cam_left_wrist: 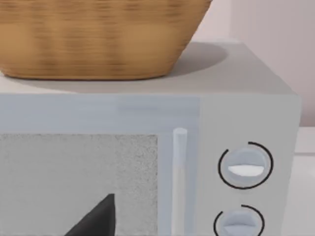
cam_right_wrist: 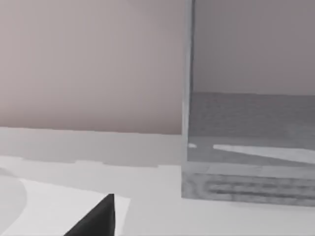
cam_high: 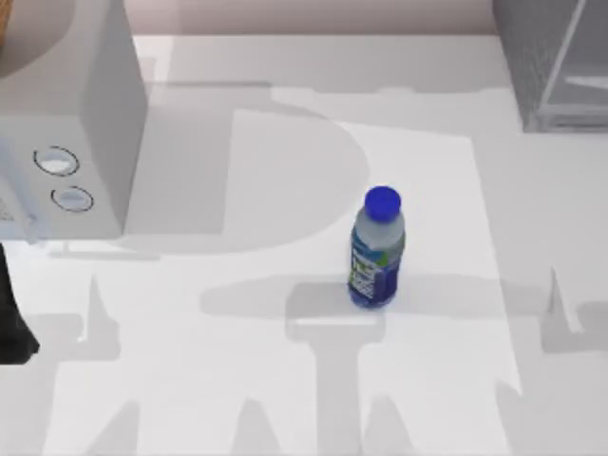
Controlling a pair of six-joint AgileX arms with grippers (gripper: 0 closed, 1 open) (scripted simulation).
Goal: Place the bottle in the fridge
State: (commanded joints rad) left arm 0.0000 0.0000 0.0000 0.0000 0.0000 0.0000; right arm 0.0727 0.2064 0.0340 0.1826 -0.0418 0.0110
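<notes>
Upright bottle (cam_high: 376, 249) stands ungrasped, well apart from the fridge (cam_high: 556, 62); jaw states cannot be told; next comes reaching.

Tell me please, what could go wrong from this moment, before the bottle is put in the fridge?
1. The bottle stands upright and alone near the middle of the table; it looks tall and narrow, so a sideways touch from a gripper may tip it over.
2. The fridge sits at the far right corner, well away from the bottle, so the carry is long and a weak grasp could slip.
3. The microwave stands close on the left and may hinder the left arm.
</notes>
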